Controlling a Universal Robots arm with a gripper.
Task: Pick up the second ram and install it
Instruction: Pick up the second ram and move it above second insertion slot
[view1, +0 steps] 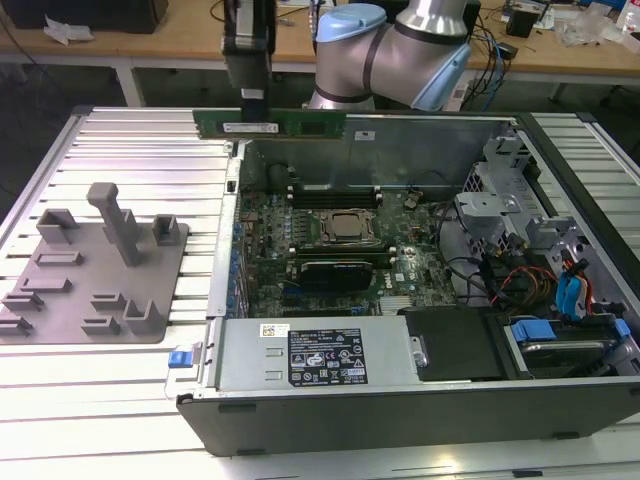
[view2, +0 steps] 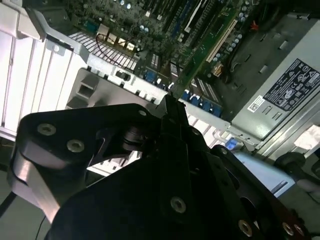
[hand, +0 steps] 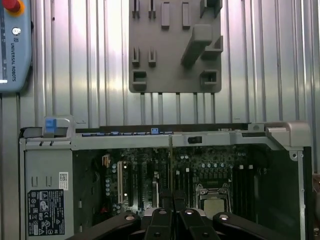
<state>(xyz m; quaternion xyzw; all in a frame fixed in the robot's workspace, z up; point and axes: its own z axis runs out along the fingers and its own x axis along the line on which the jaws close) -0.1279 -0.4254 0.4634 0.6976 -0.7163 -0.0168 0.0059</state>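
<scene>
Exterior view: jaws of gripper (view1: 254, 104) clamped on the second ram (view1: 270, 123), held level in the air over the open case (view1: 400, 425) wall nearest the grey tray, not in any slot. Likely risk: the grip looks off-centre, so the stick may tilt, miss its slot, or strike the wall.

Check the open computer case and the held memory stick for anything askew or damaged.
Nothing stands out. The tool holds the second ram level above the edge of the computer case nearest the grey tray, gripping it somewhat off its middle, toward the exterior view's left. No loose parts or damage show on the motherboard.
</scene>
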